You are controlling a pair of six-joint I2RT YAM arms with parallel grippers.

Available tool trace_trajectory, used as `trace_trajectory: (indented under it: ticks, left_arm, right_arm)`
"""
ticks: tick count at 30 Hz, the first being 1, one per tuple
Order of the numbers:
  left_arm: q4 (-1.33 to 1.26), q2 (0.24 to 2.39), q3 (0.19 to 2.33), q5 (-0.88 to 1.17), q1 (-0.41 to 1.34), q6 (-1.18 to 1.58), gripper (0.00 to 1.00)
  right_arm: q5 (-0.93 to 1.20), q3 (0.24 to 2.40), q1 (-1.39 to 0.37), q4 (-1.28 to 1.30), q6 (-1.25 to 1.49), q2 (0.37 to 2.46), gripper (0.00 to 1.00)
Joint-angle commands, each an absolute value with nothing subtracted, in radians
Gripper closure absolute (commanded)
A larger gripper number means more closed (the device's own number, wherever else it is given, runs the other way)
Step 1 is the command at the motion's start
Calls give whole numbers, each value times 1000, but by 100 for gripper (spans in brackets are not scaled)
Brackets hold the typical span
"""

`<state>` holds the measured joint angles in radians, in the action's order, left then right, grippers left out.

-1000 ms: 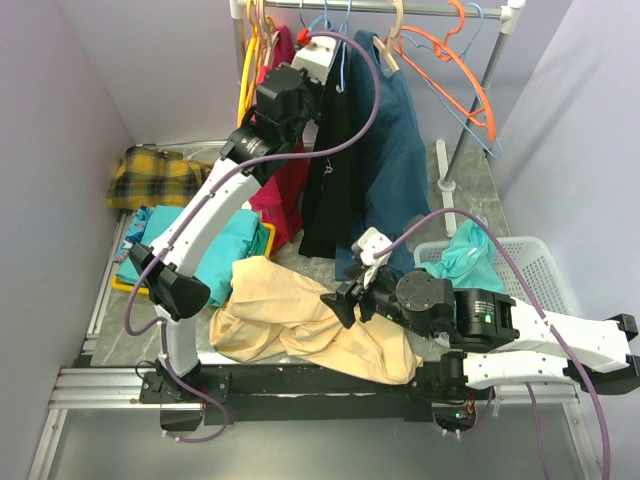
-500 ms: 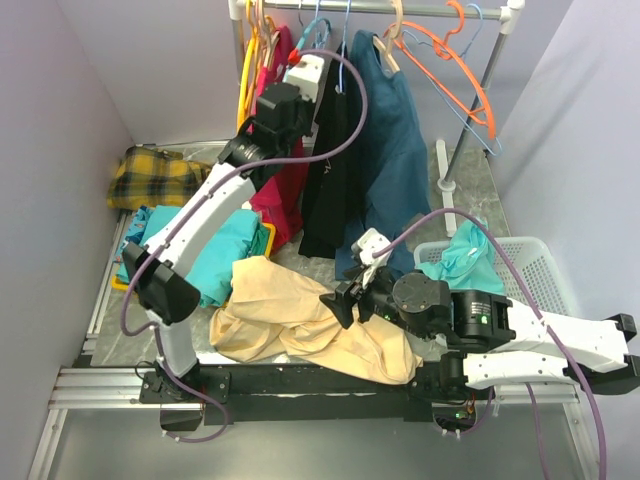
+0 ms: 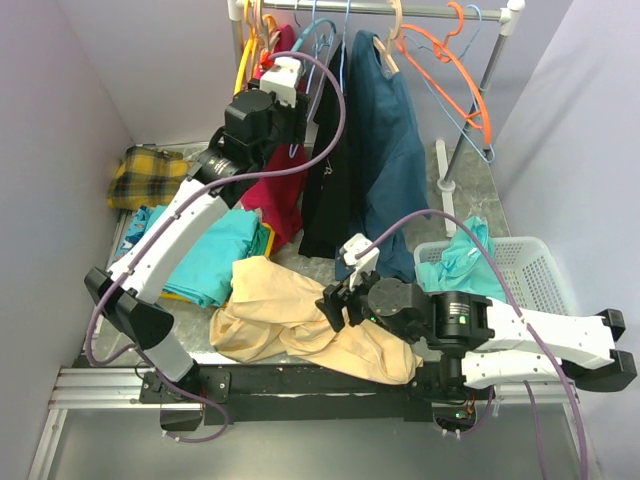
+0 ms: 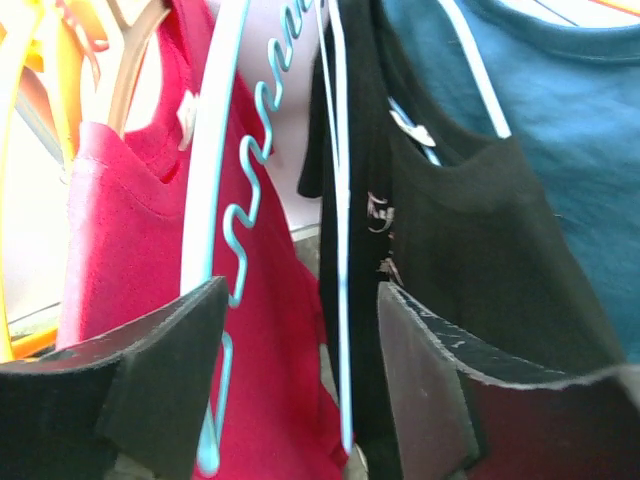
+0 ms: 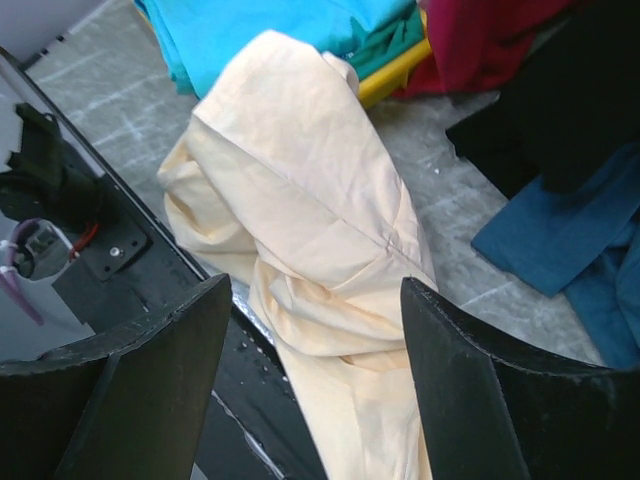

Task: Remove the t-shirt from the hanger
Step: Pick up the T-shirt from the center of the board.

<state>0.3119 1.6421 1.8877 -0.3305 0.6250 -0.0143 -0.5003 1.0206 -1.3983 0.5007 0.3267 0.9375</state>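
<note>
My left gripper (image 3: 298, 92) is raised at the clothes rail, and its jaws (image 4: 300, 300) stand open. A bare light-blue wavy hanger (image 4: 262, 170) and a thin blue hanger wire (image 4: 343, 300) hang between the fingers, touching neither. A red t-shirt (image 4: 130, 250) hangs to the left, a black t-shirt (image 4: 480, 260) and a dark teal t-shirt (image 3: 390, 150) to the right, all on hangers. A cream t-shirt (image 3: 300, 320) lies crumpled on the floor at the front. My right gripper (image 5: 315, 290) hovers open well above it, holding nothing.
Orange hangers (image 3: 465, 80) and yellow hangers (image 3: 248, 70) hang bare on the rail. A white basket (image 3: 540, 270) holding turquoise cloth (image 3: 460, 262) stands at the right. Folded turquoise clothes (image 3: 210, 250) and a plaid cloth (image 3: 150, 175) lie at the left. Walls close in on both sides.
My left gripper was shut and has opened, and the arm has swung left along the rail. The right arm has lowered slightly above the cream t-shirt.
</note>
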Motion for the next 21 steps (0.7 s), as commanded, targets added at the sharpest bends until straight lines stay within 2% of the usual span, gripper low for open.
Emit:
trace_trajectory:
  ticks: [1,8,9,10,12,14,17,21]
  left_arm:
    - [310,1560,1892,-279,629,-6,32]
    - [339,1421,1845,-278,634,35,23]
    - [348,1398,1818,-278,638,40,21]
    - [354,1346,1800,-275,640,52,20]
    - [371,1284,1722,-279,640,69,15]
    - [400,1192,1671,-278,641,98,9]
    - [472,1076,1557,-278,641,146,6]
    - [492,925,1335,-238,640,216,3]
  right_arm:
    - [-540,1049,-1407,515,377,968,24]
    - [-563,1048,-1411,508,405,1002,21]
    - [-571,1045,-1413,508,410,1017,18]
    - [-578,1043,-1414,502,416,1028,7]
    - [-592,1037,-1417,492,425,1073,1]
    - [-597,1045,-1419,491,433,1117,0]
    - [-600,1066,-1417,492,443,1227,0]
    - [-470,1054,-1414,399,423,1386,0]
